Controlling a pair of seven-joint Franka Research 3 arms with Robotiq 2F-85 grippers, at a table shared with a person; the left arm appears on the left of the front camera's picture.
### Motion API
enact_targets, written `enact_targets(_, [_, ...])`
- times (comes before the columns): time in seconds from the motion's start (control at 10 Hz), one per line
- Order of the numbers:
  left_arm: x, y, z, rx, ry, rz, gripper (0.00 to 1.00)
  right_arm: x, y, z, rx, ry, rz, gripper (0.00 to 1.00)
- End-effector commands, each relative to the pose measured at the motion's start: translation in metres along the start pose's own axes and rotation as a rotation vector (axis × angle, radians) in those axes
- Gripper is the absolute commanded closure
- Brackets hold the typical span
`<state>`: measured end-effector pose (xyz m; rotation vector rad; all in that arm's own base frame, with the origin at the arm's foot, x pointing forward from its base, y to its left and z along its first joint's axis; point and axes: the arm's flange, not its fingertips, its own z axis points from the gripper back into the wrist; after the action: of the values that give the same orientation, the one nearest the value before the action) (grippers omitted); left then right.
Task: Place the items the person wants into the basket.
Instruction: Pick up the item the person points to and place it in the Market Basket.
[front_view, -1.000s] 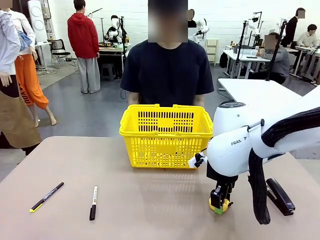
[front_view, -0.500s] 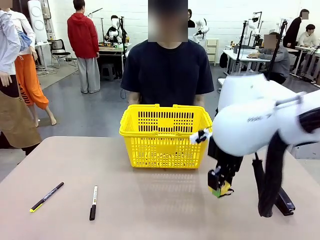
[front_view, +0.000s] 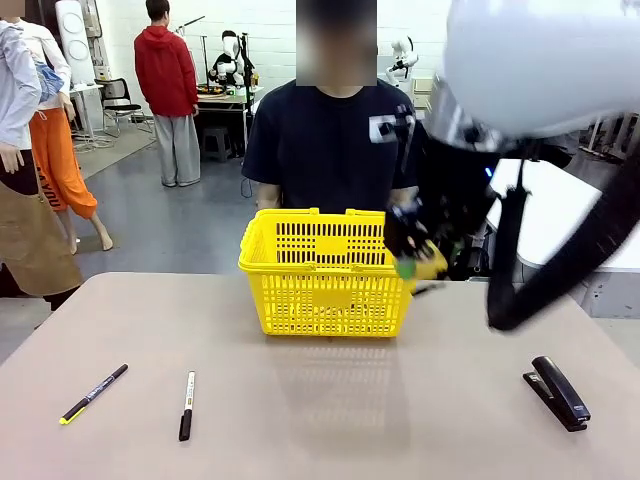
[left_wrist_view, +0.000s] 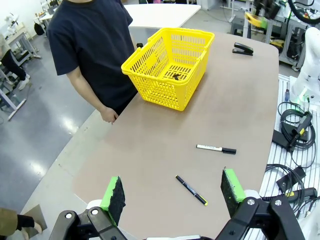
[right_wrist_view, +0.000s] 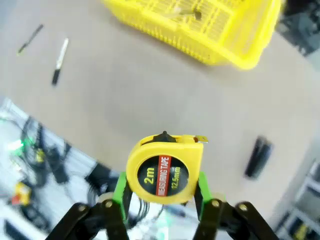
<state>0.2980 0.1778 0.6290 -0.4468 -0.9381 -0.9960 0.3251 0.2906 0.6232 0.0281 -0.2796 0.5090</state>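
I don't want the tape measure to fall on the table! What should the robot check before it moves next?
1. Grip: ok. The right gripper clamps the tape measure from both sides.
2. Tape measure over the basket opening: not ok. It hangs by the rim, over the table.
3. Room inside the basket: ok. One small dark item lies on its floor.
4. Person's hand away from the basket: ok. It is at the table edge.
5. Left gripper out of the way: ok. It is open and far from the basket.
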Motion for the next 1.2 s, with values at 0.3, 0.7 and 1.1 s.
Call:
enact_targets(0.3, [-0.001, 0.000, 0.001, -0.004, -0.017, -0.022, 0.00, 0.180, -0.053, -0.055, 0.027, -0.088, 0.041, 0.52])
enact_targets(0.7, [-0.001, 0.000, 0.001, -0.004, -0.017, -0.022, 0.00, 0.227, -0.111, -0.160, 0.119, 0.105, -0.036, 0.52])
enact_targets(1.1, [-0.001, 0.000, 0.001, -0.004, -0.017, -0.022, 0.00, 0.221, -0.110, -0.224, 0.121, 0.251, -0.060, 0.52])
